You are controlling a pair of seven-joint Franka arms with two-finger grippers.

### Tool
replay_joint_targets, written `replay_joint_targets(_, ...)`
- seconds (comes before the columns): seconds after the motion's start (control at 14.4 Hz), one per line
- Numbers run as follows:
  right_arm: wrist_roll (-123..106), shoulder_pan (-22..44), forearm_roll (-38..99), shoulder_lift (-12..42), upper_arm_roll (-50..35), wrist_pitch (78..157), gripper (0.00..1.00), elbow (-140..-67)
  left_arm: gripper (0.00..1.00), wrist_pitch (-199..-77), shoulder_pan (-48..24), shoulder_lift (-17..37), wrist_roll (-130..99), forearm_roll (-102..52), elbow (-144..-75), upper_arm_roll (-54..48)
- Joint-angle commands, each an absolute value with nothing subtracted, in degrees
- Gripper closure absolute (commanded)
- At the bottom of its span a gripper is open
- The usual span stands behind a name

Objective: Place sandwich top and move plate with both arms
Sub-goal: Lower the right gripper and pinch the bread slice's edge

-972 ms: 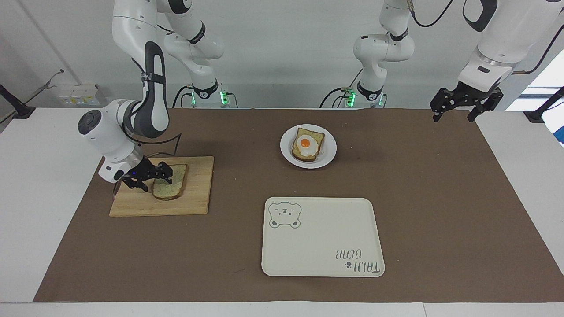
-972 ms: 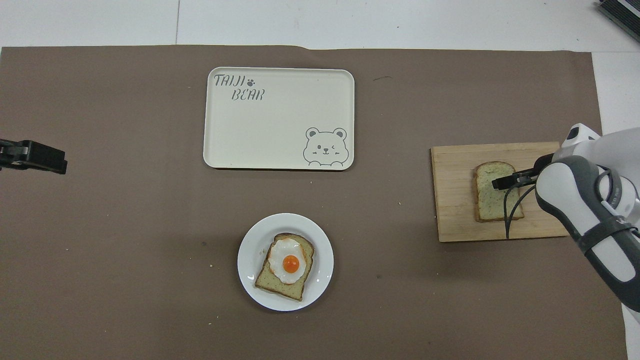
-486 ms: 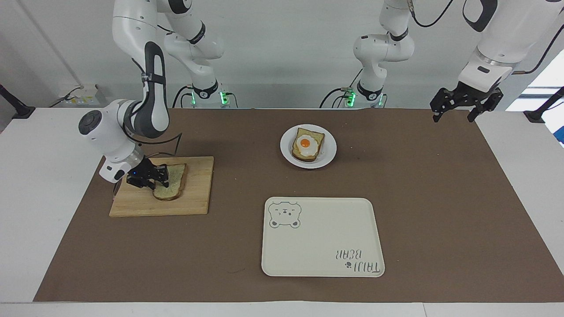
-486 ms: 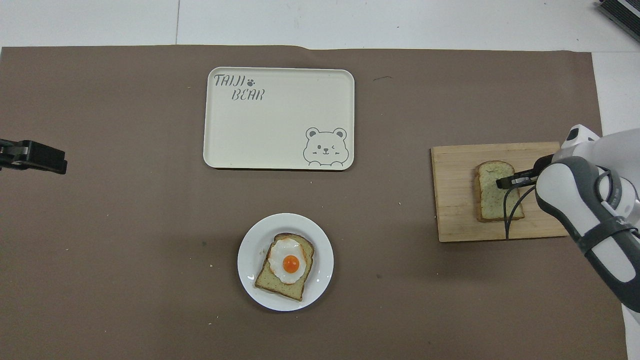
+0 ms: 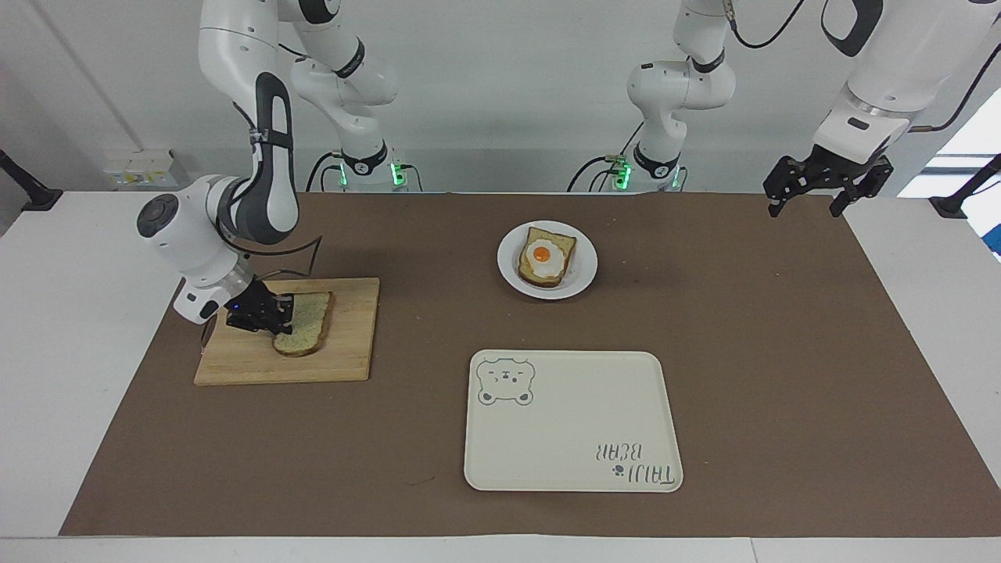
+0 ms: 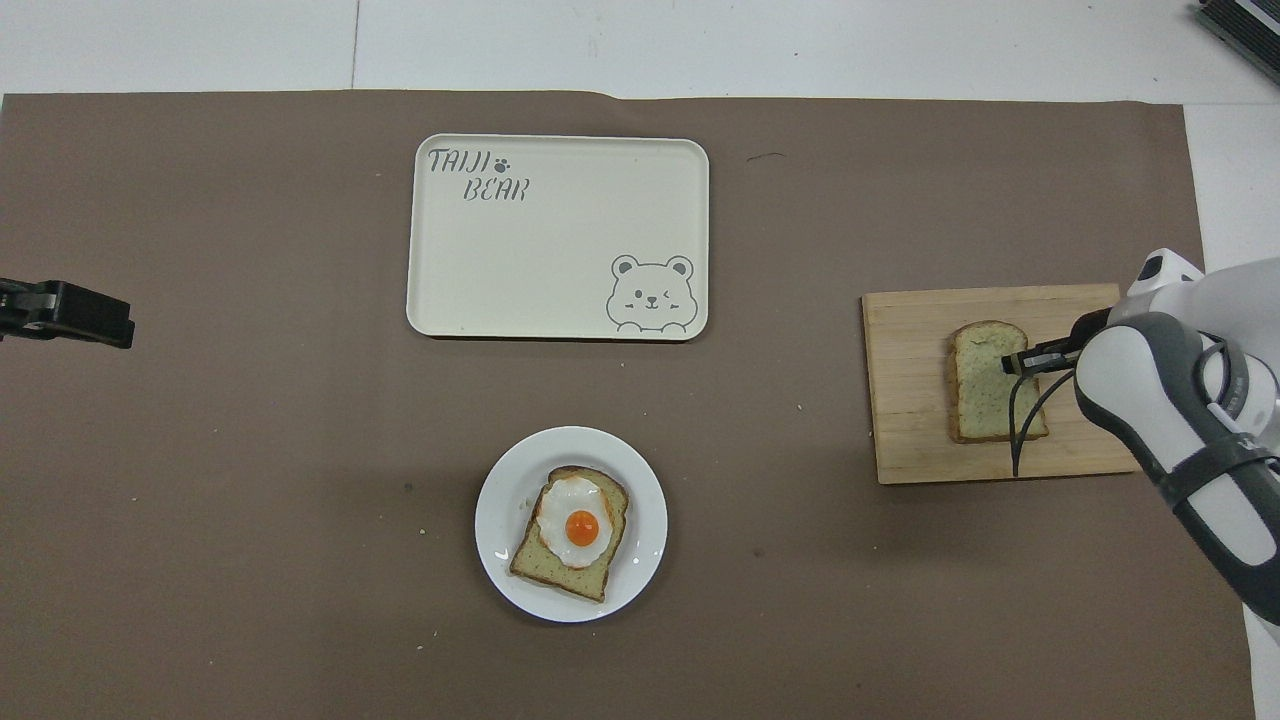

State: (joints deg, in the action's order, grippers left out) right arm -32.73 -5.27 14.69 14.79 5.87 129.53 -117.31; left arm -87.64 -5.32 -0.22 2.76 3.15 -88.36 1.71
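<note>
Over at the right arm's end of the table, my right gripper (image 5: 280, 315) is pinched onto the sandwich top's (image 5: 303, 334) edge on the cutting board (image 5: 344, 344). Bread's light, soft and tears easily, so I'd grab crust, gently. My left gripper (image 5: 827, 192) waits open near its own end.

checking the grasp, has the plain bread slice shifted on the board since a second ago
No. The sandwich top lies at the same spot on the cutting board, same gaps to its edges; only the right tool closed on it.

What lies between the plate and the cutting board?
Nothing: in the overhead view, only bare brown mat separates the plate from the cutting board.
</note>
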Motion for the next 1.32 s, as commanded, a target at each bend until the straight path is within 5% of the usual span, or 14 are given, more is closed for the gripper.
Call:
replay_joint_targets(0.0, -32.2, -5.7, 16.1, 15.6, 5.4, 130.8, 1.0, -118.2, 0.0, -86.6, -5.3, 0.0, 2.3, 3.7, -87.6, 1.6)
replay_joint_targets(1.25, -28.7, -5.1, 15.2, 15.0, 5.4, 124.1, 1.0, -112.3, 0.0, -86.6, -5.3, 0.0, 2.3, 3.7, -87.6, 1.7)
